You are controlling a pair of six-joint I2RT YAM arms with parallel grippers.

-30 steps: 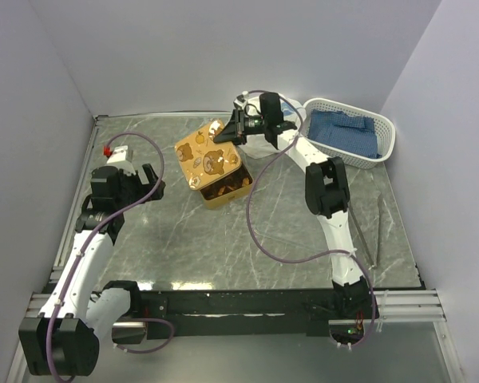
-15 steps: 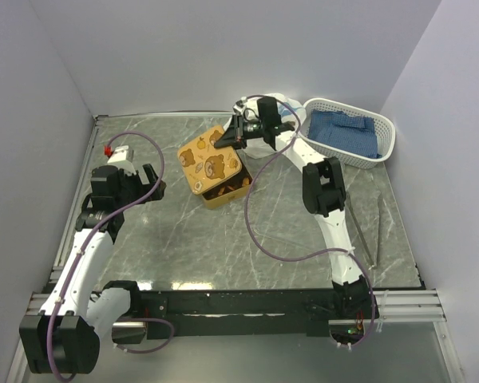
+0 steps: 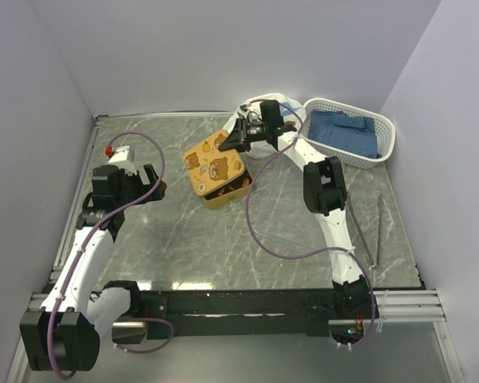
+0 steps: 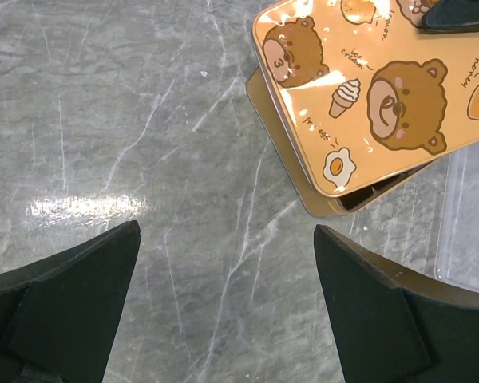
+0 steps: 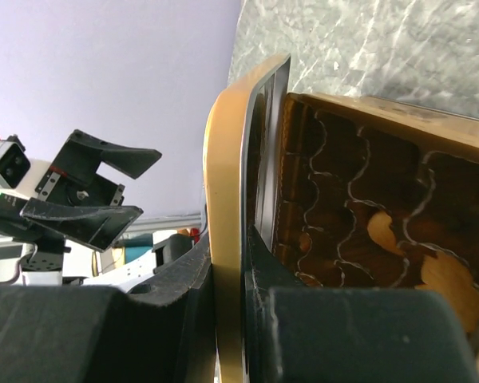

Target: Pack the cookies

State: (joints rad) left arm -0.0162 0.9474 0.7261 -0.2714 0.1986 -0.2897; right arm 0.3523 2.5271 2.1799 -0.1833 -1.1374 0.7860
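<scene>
Top external: right gripper (image 3: 231,142) pinching far edge of bear-print lid (image 3: 214,161), lid sitting askew over tin (image 3: 231,194); left gripper (image 3: 152,183) hovering left of tin, jaws spread. Left wrist: fingers (image 4: 64,311) gaping above marble table (image 4: 104,96). Right wrist: cookies (image 5: 443,281) lying inside tin compartments, beside clamped lid.

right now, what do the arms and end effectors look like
The left arm and right arm have white links and black joint housings, each trailing a purple cable. The left end effector and right end effector have black wedge-shaped fingers. Red tab on the left wrist.
</scene>
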